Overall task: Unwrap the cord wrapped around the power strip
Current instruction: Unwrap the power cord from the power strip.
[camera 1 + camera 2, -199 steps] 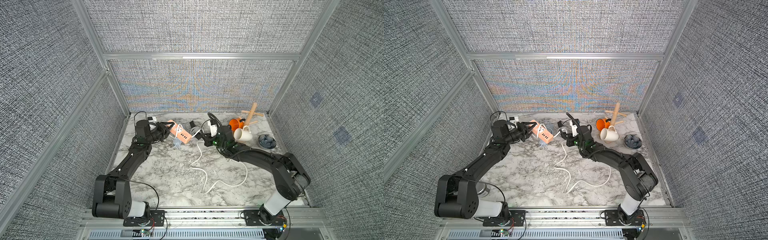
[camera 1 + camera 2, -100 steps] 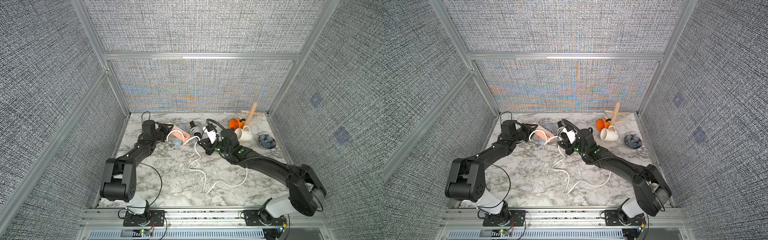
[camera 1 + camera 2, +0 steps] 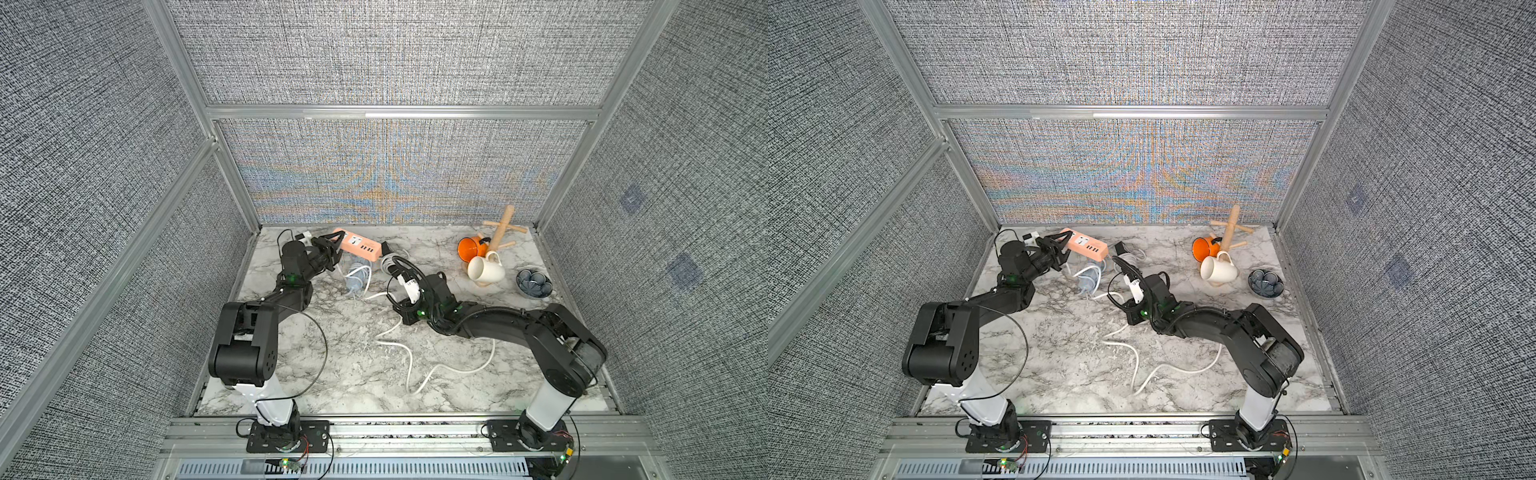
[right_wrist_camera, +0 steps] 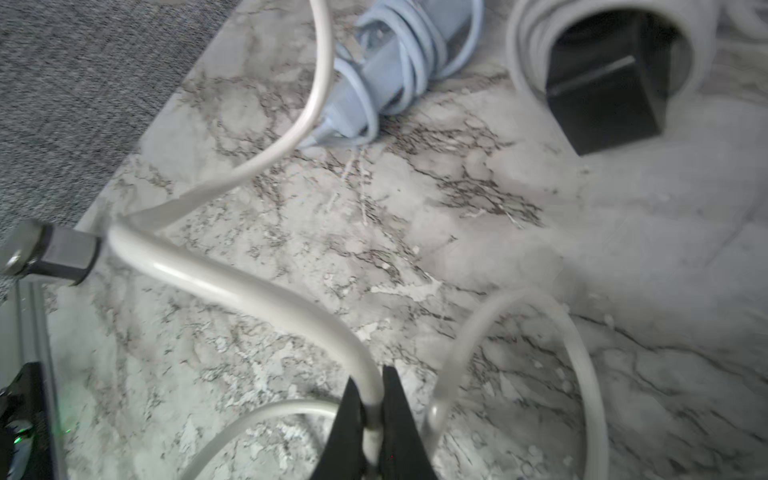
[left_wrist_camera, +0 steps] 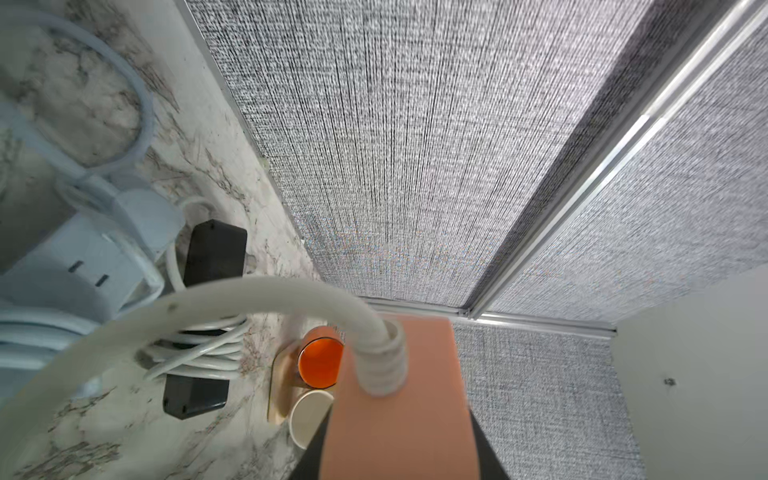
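Note:
My left gripper is shut on one end of the salmon power strip, holding it near the back wall. In the left wrist view the strip fills the space between my dark fingers. Its white cord leaves the held end and arcs away. No turns of cord show around the strip. My right gripper is shut on that cord low over the marble. The slack lies in loose curves towards the front.
A blue-grey strip wrapped in its own cord and a black strip wrapped in white cord lie just in front of the salmon one. At the back right are an orange mug, a white mug, a wooden mug tree and a blue bowl.
My left gripper has carried the strip towards the back wall. My right gripper has drawn the cord away from the strip, towards the front.

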Controlling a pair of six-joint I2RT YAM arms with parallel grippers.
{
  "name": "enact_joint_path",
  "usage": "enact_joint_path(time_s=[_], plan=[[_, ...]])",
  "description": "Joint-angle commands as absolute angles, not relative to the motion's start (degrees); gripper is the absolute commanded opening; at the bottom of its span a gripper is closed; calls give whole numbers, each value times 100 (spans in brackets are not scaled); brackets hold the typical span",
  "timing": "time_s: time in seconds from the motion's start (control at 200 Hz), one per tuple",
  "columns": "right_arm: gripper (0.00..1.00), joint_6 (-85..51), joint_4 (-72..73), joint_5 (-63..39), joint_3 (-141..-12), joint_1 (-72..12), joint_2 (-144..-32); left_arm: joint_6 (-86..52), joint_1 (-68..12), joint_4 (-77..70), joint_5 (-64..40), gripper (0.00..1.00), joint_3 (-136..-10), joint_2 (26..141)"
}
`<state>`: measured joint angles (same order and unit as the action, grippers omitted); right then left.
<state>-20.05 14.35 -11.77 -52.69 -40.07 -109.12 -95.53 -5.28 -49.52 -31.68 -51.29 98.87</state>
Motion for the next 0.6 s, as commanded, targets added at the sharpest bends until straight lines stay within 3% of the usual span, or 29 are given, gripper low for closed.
enact_joint_path(time_s=[0.0, 0.36, 0.596], plan=[[0, -2371, 1300, -574, -5111, -3924, -10915, -9917, -254, -5640, -3340, 0, -5010, 9811], [0, -2483, 1424, -522, -4250, -3709, -10671, -9558, 851, -5055, -3625, 0, -4589, 9300], [0, -2345, 1153, -749, -4340, -3714, -10559, -8593, 875, -3801, -3630, 0, -4912, 8818]])
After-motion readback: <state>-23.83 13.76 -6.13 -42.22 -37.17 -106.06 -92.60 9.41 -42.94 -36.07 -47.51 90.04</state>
